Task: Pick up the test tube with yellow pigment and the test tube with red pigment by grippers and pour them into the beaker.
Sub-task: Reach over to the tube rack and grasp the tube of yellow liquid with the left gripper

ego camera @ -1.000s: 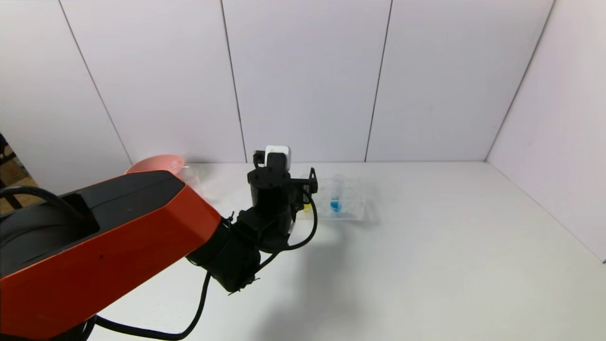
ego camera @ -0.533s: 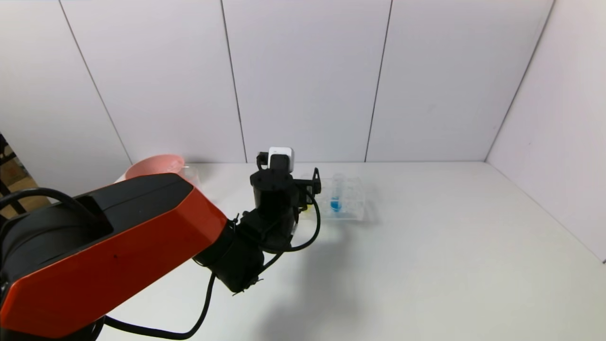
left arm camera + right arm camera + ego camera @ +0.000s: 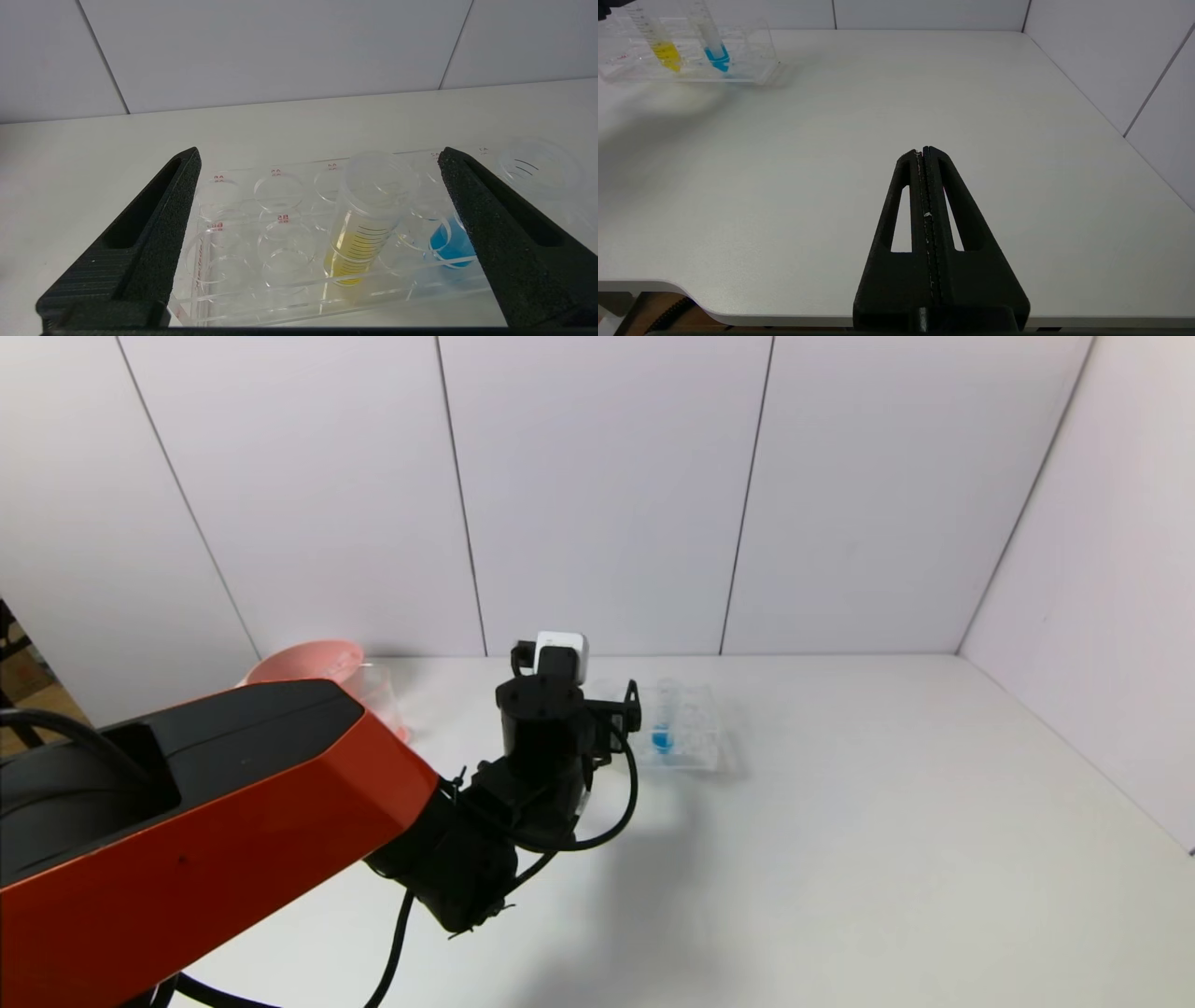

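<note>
Yellow pigment tube [image 3: 362,224] is standing upright in the rack [image 3: 243,280] on the desk; I'm lining up the left gripper [image 3: 317,233], jaws released wide to straddle it. Right gripper [image 3: 926,154] is sitting parked, jaws clenched.

Right gripper [image 3: 924,151] jaws pressed together above the white table [image 3: 896,121].

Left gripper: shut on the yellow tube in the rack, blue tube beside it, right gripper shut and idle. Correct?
Not quite. In the left wrist view the left gripper is open, fingers spread either side of the test tube with yellow pigment, touching nothing. The rest holds: blue tube beside it in the rack, right gripper shut and idle.
</note>
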Available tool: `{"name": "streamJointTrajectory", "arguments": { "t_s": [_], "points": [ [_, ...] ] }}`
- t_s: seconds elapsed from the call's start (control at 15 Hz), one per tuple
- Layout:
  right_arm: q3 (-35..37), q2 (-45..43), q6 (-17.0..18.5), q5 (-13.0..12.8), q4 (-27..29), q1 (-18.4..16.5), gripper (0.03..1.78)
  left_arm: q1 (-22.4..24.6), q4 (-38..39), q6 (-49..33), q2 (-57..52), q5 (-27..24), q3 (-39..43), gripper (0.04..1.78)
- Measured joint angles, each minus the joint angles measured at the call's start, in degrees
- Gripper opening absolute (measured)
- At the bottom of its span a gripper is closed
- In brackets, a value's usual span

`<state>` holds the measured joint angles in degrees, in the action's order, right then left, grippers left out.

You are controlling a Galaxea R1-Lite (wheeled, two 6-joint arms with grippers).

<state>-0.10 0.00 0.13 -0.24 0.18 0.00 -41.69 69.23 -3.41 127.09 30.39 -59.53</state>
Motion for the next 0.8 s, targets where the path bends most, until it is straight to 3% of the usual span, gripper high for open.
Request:
{"name": "streamJointTrajectory", "arguments": {
  "t_s": [0.8],
  "points": [
    [0.0,0.0,0.0,0.0,0.0,0.0,0.11,0.4,0.1,0.4,3.6,-0.5,-2.4,1.77]
  ]
}}
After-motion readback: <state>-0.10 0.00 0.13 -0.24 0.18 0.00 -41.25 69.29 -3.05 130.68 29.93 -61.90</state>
